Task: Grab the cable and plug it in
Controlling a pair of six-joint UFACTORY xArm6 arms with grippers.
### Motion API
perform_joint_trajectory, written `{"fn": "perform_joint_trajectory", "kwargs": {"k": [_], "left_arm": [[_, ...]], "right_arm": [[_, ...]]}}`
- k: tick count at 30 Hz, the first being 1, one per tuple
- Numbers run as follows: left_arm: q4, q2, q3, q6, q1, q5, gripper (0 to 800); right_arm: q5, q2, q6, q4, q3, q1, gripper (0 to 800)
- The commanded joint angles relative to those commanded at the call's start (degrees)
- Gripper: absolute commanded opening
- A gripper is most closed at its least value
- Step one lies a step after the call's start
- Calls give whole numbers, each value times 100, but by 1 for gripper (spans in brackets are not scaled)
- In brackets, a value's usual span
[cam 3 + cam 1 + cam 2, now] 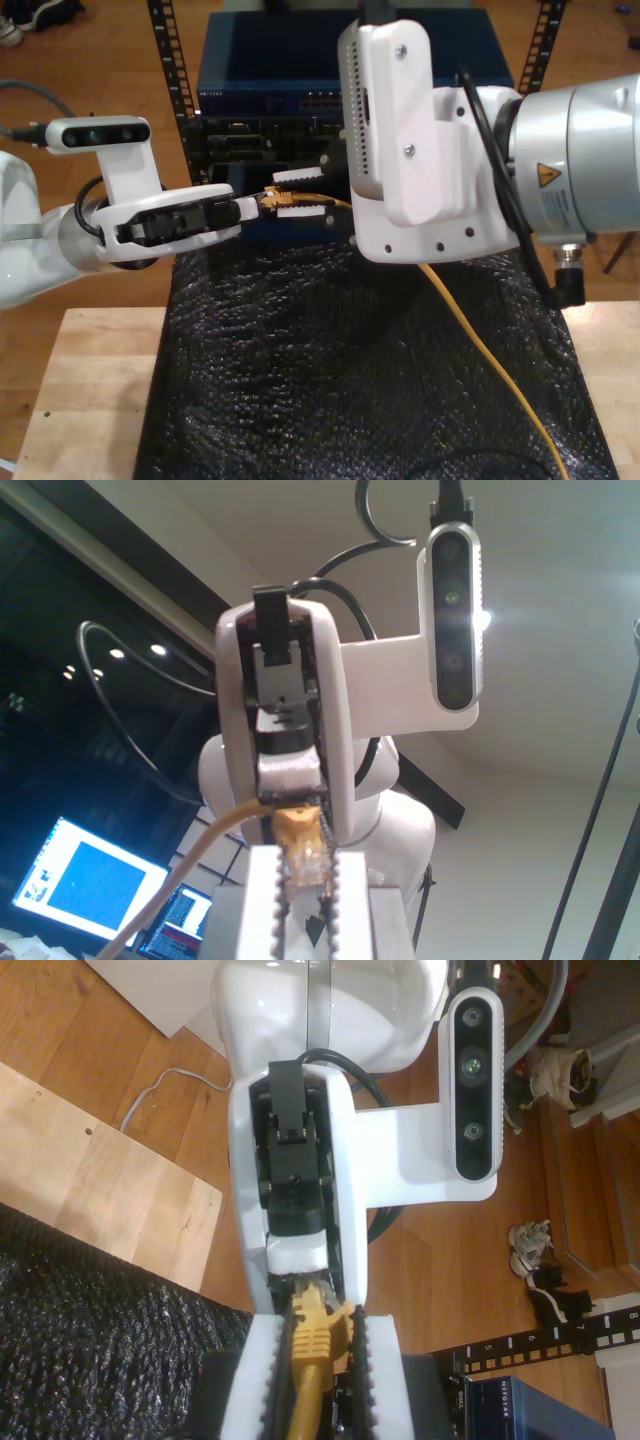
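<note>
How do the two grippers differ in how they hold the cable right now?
My first gripper has the clear plug between its fingers; my second gripper is around the yellow boot behind it, with the cable running back between its fingers. My first gripper points up towards the ceiling, my second gripper down towards the floor. Both have white toothed fingers and meet tip to tip, but only the first is shut; the second is part open around the cable.

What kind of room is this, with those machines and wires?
Probably a robotics lab or workshop. Network gear sits in a rack behind a padded black mat, computer screens glow in the background, and two white arms handle a yellow cable over a wooden floor.
</note>
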Motion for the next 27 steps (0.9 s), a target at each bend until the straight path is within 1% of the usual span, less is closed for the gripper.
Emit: {"fn": "perform_joint_trajectory", "kwargs": {"k": [5, 11, 18, 23, 27], "left_arm": [[0, 0, -9, 0, 0, 0, 3], [0, 0, -9, 0, 0, 0, 3], [0, 0, -18, 0, 0, 0, 3], [9, 0, -18, -18, 0, 9, 9], [9, 0, -18, -26, 0, 35, 52]], "right_arm": [[0, 0, 0, 0, 0, 0, 166], [0, 0, 0, 0, 0, 0, 139], [0, -9, 9, 9, 9, 0, 45], [0, -9, 0, 141, 18, 0, 10], [0, -9, 0, 141, 18, 0, 2]]}}
